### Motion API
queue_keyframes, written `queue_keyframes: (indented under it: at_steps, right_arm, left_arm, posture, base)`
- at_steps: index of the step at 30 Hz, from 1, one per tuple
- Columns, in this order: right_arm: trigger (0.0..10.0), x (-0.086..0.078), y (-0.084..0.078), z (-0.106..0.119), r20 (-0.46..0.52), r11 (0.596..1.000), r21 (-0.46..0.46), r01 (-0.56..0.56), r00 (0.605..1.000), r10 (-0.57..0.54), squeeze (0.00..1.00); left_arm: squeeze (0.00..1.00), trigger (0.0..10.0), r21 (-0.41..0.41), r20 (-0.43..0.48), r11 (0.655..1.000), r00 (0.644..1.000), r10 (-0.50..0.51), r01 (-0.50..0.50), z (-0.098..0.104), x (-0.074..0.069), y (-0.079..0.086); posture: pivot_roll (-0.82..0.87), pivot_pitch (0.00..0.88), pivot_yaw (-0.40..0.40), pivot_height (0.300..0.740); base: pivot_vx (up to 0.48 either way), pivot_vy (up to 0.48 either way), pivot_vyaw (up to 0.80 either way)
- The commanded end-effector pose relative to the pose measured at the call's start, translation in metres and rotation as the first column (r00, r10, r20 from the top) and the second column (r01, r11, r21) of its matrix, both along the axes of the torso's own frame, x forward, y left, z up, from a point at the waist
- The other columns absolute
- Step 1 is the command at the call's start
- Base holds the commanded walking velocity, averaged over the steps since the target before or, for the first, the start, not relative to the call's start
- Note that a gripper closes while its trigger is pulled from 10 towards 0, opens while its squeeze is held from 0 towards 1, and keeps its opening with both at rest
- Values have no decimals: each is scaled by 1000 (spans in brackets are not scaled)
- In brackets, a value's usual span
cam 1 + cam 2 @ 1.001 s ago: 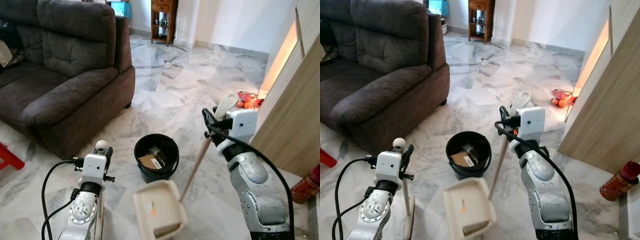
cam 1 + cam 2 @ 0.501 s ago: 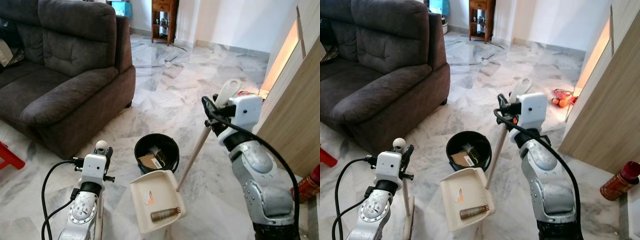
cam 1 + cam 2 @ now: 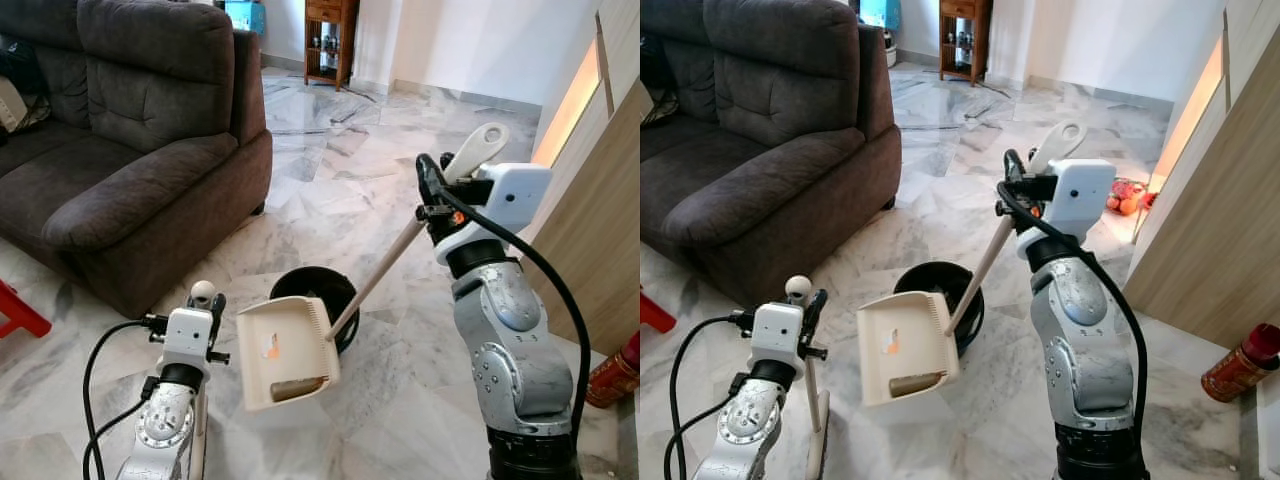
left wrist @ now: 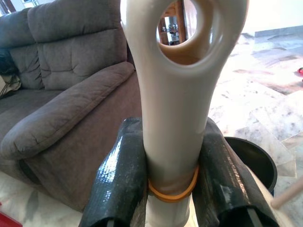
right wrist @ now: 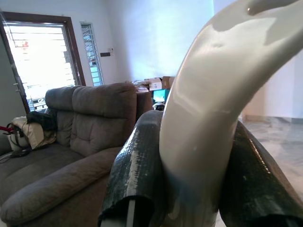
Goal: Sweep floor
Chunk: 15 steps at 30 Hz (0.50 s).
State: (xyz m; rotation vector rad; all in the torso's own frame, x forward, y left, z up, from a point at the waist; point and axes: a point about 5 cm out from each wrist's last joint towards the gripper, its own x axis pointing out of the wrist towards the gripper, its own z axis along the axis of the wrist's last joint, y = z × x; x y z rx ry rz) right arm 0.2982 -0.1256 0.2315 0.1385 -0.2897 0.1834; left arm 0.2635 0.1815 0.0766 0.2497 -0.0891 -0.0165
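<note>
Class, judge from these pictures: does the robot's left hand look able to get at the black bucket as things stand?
Probably not. The left hand is shut on a pale broom handle, and the lifted dustpan, held by the right hand, hangs between it and the black bucket.

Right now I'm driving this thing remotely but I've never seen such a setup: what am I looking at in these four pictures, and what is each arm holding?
It is a walking humanoid robot with two silver arms, each ending in two black fingers. The two wide pictures come from its head, looking down. The two close-ups come from cameras on its wrists.

The right gripper is shut on the cream long-handled plastic dustpan, raised and tilted beside the round black bucket, with a small brown item lying in the pan.

The left gripper is shut on the cream looped broom handle, held upright and low.

Around them: a dark grey fabric sofa on the robot's left, white marble floor, a wooden cabinet on its right.
</note>
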Motion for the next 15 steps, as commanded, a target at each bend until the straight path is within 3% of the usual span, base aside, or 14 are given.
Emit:
queue_keyframes:
  at_steps: [1,6,15]
  right_arm:
    - [10000,-1,2,14,72,1000,25,-12,997,10,0]
    - [10000,0,3,13,68,1000,28,-7,998,5,0]
    - [10000,1,2,13,68,999,51,2,998,-5,0]
  left_arm:
    - [0,10000,18,46,1000,999,-3,2,9,3,-1]
    - [0,10000,17,48,1000,999,-4,3,9,4,-1]
    - [0,10000,17,49,1000,999,-3,2,9,3,-2]
  posture:
    - [107,14,-2,740]
    - [109,13,-3,740]
    - [109,11,-4,740]
  base:
    - [0,0,0]
    - [0,0,0]
    - [251,0,0]
